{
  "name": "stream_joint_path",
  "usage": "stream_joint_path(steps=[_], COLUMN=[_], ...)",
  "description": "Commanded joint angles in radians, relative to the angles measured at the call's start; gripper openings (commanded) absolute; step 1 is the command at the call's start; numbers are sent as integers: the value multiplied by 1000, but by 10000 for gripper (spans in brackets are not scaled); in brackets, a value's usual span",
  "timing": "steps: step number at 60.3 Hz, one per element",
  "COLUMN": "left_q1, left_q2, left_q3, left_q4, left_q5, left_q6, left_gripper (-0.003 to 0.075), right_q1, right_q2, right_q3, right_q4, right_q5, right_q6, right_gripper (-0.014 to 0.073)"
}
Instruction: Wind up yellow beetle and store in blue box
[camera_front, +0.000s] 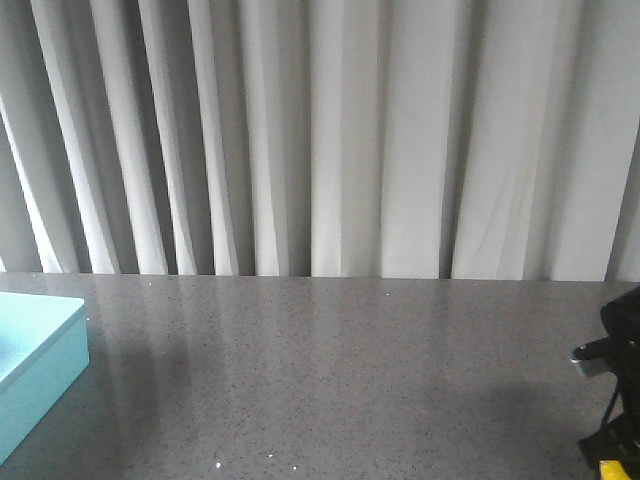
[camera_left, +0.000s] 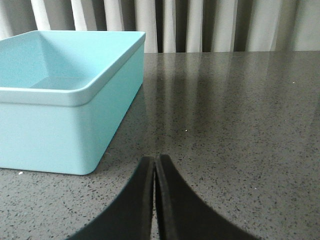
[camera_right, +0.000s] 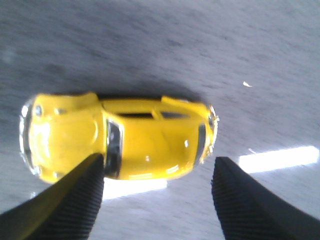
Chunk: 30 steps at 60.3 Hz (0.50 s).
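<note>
Black ribbed fingers (camera_right: 70, 200) of the right gripper (camera_right: 160, 175) stand spread wide apart above the yellow beetle (camera_right: 120, 137), which sits on the grey speckled table (camera_front: 340, 380) on its wheels, seen from above and lying crosswise between the jaws. One finger overlaps the car's edge near the windscreen in the right wrist view; whether it touches the body cannot be told, and the other finger is clear of it. In the front view only a yellow sliver of the car shows at the lower right corner, under the dark arm. The left gripper (camera_left: 156, 162) has its two black fingers pressed together, holding nothing, hovering just beside the blue box (camera_left: 60, 95), which stands on the table's left side, well apart from the car. Pale pleated curtains (camera_front: 320, 130) hang behind the table.
</note>
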<state>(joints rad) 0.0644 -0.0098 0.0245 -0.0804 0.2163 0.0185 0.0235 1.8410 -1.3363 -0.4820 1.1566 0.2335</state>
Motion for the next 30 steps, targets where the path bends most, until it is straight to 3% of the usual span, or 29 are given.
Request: stream_joint_path(steps=[1, 12, 30], left_q1=[-6, -6, -6], left_q2=[3, 3, 3], left_q3=[-14, -14, -14], left_q4=[-3, -3, -3], left_q5=[-69, -69, -69], left_q6=[-7, -7, -7], left_gripper=[-6, -6, -6], right_q1=[-52, -67, -65], right_q2=[37, -41, -231], right_q3=[52, 19, -301], right_q4=[-30, 26, 360], right_q5=[118, 29, -75], right_q6=[-43, -65, -172], right_gripper=[468, 468, 461])
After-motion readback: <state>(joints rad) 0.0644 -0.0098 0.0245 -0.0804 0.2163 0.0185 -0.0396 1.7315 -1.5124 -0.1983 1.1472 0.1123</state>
